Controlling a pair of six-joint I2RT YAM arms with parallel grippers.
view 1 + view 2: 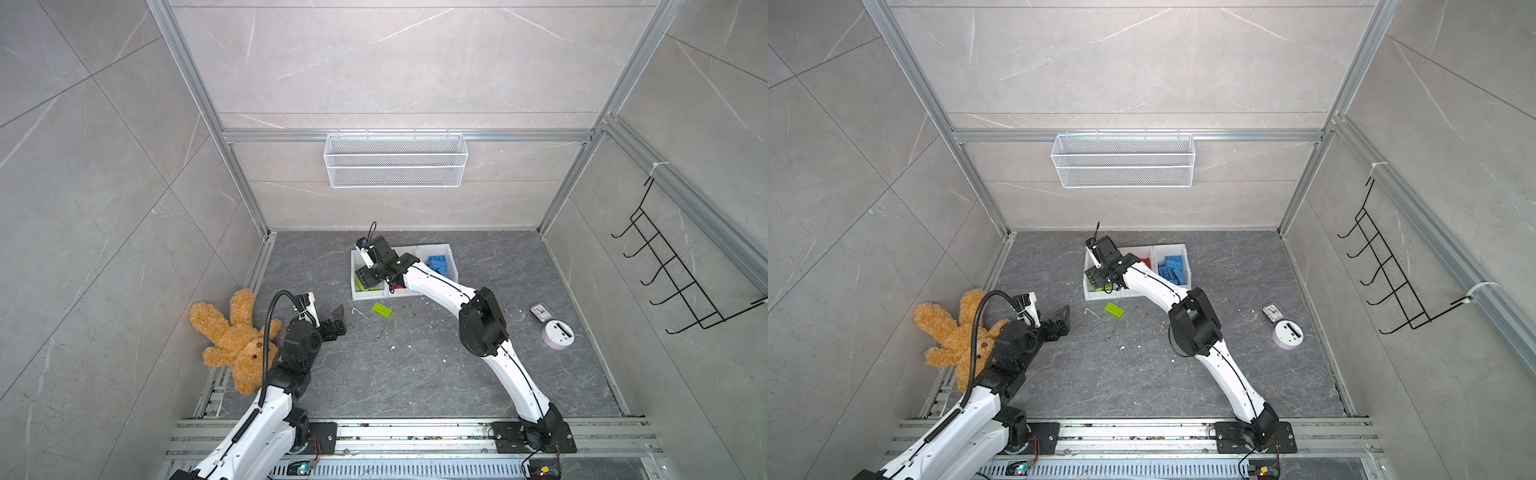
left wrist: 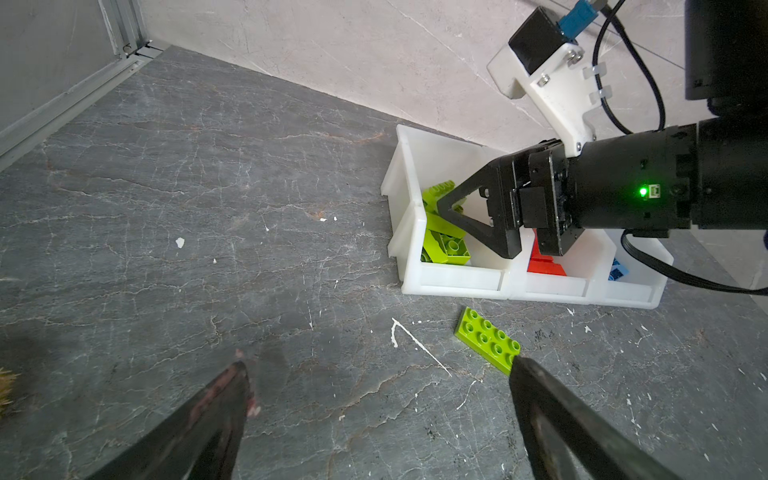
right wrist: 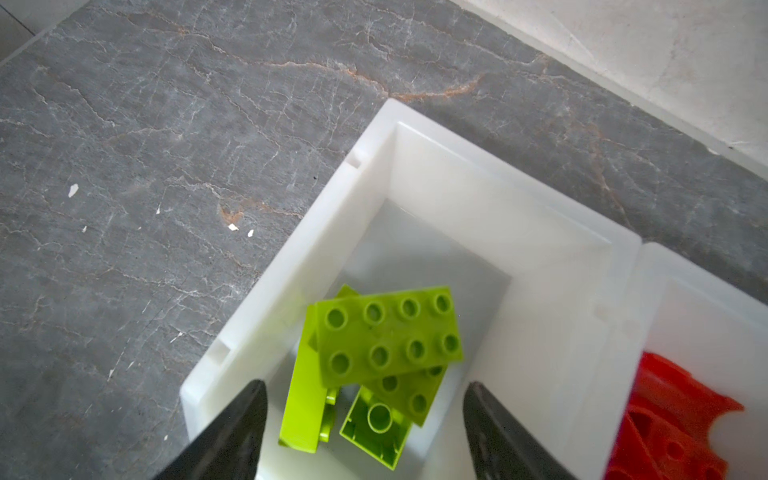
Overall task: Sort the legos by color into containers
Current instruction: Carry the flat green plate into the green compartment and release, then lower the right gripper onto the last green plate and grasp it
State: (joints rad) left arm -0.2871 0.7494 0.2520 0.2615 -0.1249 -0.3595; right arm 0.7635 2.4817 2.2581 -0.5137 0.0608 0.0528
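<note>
Right pincer is hanging released over the green bin; a skewed retreat could snag its wall.

**Two-arm rig: body parts on view**

- Arms: your left arm and right arm have glossy white link shells and bulky black joint housings. A thin black line runs along the right arm's shells.
- Hose: you have one corrugated black hose, on the left arm only.
- Mounts: your base plates are flat and black, on the near rail.
- Camera mount: the camera bracket is white, with two screws, clear ties, a black cable and a blue plug.
- Wrist: the wrist housing is a black cylinder with one green light.
- Ends: your left gripper and right gripper have black tapered fingers. One left finger shows reddish smears.
</note>
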